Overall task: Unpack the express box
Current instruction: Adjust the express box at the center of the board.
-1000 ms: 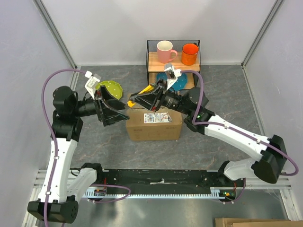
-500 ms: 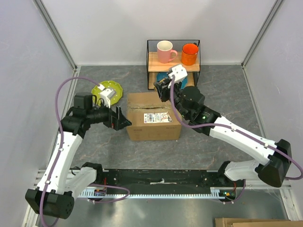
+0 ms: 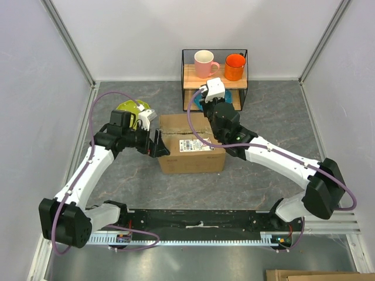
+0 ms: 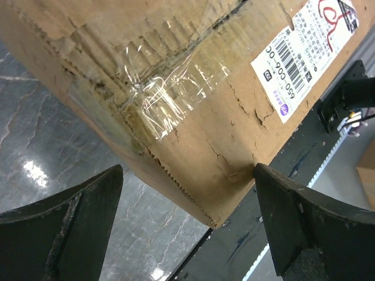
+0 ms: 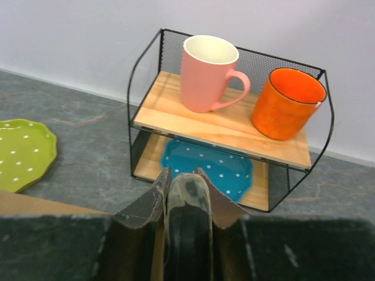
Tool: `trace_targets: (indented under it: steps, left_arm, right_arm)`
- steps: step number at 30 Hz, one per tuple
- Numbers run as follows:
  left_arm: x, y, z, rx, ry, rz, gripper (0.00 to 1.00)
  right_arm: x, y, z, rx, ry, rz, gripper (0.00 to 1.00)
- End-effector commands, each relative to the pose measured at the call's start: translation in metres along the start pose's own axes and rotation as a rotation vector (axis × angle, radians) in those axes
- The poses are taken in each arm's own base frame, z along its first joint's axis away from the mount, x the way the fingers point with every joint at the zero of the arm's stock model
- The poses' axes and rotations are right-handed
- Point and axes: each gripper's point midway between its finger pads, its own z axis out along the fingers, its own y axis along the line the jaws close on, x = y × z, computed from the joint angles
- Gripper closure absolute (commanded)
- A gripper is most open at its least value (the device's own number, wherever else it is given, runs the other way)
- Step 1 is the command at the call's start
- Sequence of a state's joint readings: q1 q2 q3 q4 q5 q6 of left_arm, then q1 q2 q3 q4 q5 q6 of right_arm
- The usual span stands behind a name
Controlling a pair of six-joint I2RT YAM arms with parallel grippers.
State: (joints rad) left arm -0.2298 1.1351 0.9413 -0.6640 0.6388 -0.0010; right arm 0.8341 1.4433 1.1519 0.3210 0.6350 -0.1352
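The express box point(image 3: 190, 153) is a brown carton with a white, red-printed label point(image 3: 194, 144), standing mid-table. My left gripper point(image 3: 157, 144) is open at its left side. In the left wrist view the wide jaws point(image 4: 187, 222) flank the box's lower corner point(image 4: 193, 175) without touching it, below the clear tape point(image 4: 176, 82) and the label point(image 4: 307, 47). My right gripper point(image 3: 206, 119) is over the box's far edge. In the right wrist view it point(image 5: 183, 175) is shut on a dark rounded tool point(image 5: 187, 222), with cardboard point(image 5: 35, 205) just below.
A wire rack point(image 3: 186, 73) stands behind the box, holding a pink mug point(image 5: 205, 73) and an orange mug point(image 5: 287, 102) on top and a blue dotted plate point(image 5: 205, 167) below. A green dotted plate point(image 3: 128, 106) lies left of the box. A black rail point(image 3: 199, 219) runs along the near edge.
My left arm has swung right and lower, bringing its open jaws to the box's left side. My right gripper has drawn back from above the box to its far edge, turning level.
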Motion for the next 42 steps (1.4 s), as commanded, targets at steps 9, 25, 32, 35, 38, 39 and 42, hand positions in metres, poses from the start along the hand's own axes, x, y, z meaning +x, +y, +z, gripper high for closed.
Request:
trace_targets:
  steps: [9,25,32,35,38,39,42]
  left_arm:
    - [0.019,0.030,0.006,-0.016,0.106,0.384,0.03]
    - [-0.001,0.068,-0.010,-0.080,0.104,0.450,0.12]
    - [-0.038,0.046,-0.007,0.015,0.013,0.374,0.11]
    - [-0.057,0.033,-0.008,0.068,-0.025,0.321,0.11]
    - [-0.071,0.023,-0.008,0.113,-0.047,0.274,0.11]
    - [-0.073,0.022,-0.008,0.120,-0.048,0.251,0.11]
    - [-0.081,0.018,-0.010,0.127,-0.059,0.229,0.11]
  right_arm:
    - [0.029,-0.033,0.038,0.082,0.051,-0.009,1.00]
    - [0.109,-0.021,0.038,0.030,0.212,-0.008,1.00]
    - [0.075,-0.042,0.002,0.047,0.139,0.090,1.00]
    - [0.040,-0.039,-0.010,0.008,0.065,0.108,1.00]
    - [0.007,-0.025,-0.018,-0.037,0.004,0.104,1.00]
    - [-0.006,-0.020,-0.020,-0.055,-0.020,0.101,1.00]
    - [-0.028,0.010,-0.028,-0.128,-0.060,0.098,1.00]
